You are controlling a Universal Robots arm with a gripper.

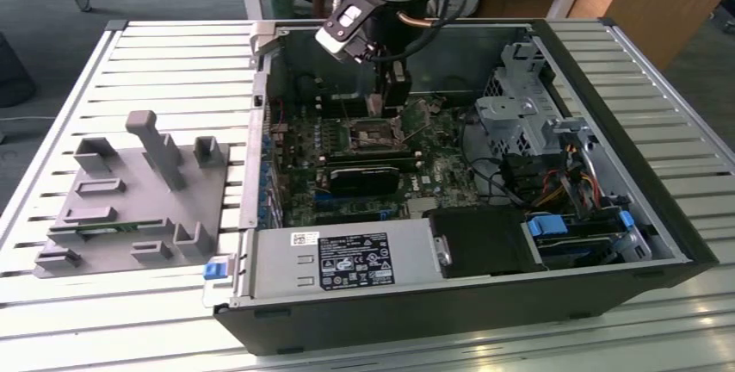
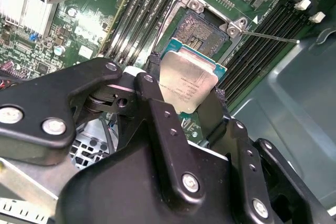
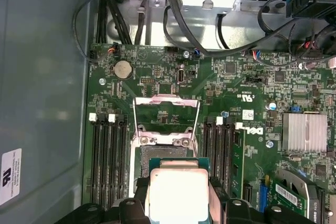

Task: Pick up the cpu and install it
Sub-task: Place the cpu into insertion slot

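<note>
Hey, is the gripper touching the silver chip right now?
Touching. In the second wrist view the gripper holds the chip, its fingers pressed against two opposite edges.

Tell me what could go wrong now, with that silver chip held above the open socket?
The end effector grips the cpu only by its edges, so it might slip. Hanging over the socket, it could land misaligned, perhaps with damage. It may also catch the raised metal frame.
</note>
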